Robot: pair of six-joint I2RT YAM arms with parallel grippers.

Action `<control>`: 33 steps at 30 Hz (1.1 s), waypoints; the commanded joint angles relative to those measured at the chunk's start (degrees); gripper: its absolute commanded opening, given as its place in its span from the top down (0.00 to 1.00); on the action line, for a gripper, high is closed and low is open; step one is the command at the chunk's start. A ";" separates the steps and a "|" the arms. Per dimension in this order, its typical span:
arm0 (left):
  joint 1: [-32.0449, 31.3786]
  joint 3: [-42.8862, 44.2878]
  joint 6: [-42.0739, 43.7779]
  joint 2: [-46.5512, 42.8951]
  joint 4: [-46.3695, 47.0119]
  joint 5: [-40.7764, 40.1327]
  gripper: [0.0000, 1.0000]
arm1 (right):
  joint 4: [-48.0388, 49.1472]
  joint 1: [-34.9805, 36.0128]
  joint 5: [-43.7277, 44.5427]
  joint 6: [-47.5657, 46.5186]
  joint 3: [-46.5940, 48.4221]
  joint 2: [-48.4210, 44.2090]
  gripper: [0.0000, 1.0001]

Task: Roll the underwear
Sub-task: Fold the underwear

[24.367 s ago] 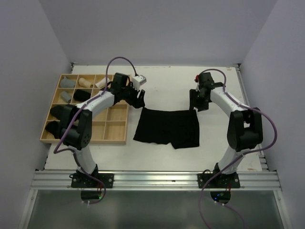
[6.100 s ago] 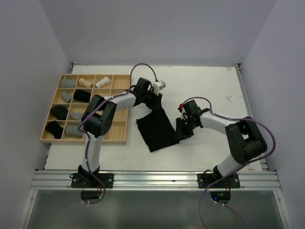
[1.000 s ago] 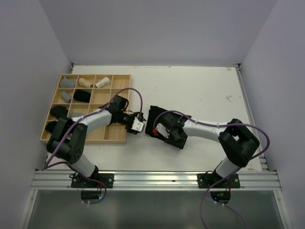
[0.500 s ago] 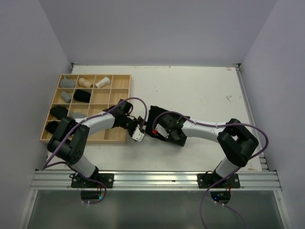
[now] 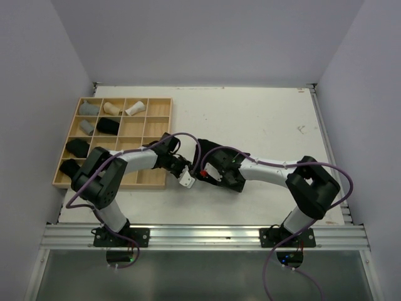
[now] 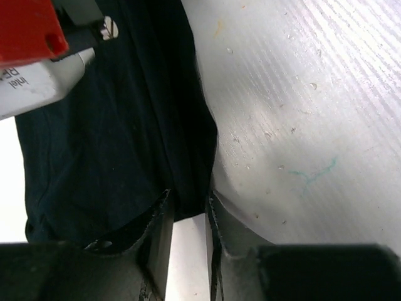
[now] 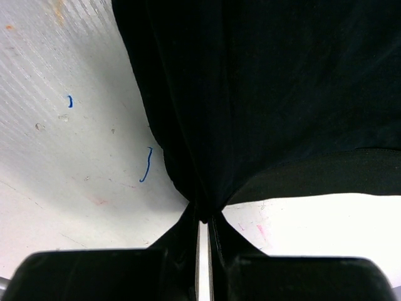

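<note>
The left end effector (image 6: 188, 205) has its jaws drawn narrow, and a folded edge of the black underwear (image 6: 113, 144) fills the gap between them; both fingers (image 6: 161, 229) touch cloth. The right end effector (image 7: 202, 221) is closed almost flat, pinching a gathered point of the same garment, which fans out far of the grip in smooth dark folds with a hem band along its right side.

From above, the two end effectors, left (image 5: 190, 170) and right (image 5: 207, 172), sit at the near left and near right corners of the underwear (image 5: 212, 152). They are crowded enough that a white and red part of the right wrist (image 6: 37, 75) hangs over the cloth in the left wrist view. The garment lies folded near the middle of the worktop (image 5: 269, 119), partly hidden under the right arm and its purple cable.

The left arm stretches across the near right corner of the wooden tray (image 5: 159, 98), which sits to the left. Its far row holds a grey roll (image 5: 89, 108), a beige roll (image 5: 113, 108) and a white roll (image 5: 132, 109). A black roll (image 5: 108, 125) lies one row nearer, and more dark rolls lie along the left side. Small pen marks (image 7: 146, 166) dot the worktop beside the cloth.
</note>
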 commanded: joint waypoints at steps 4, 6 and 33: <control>-0.32 2.83 2.01 -0.08 -4.37 -0.14 0.86 | 3.37 -0.13 -4.32 -0.18 -1.86 -0.71 1.00; -0.06 3.53 2.72 -1.13 -7.81 1.44 0.91 | 2.75 -0.13 -5.55 -0.36 -1.69 -2.12 1.00; 11.10 39.57 0.53 18.72 -60.30 15.95 1.00 | -9.38 -9.53 -42.11 1.40 9.83 -0.37 1.00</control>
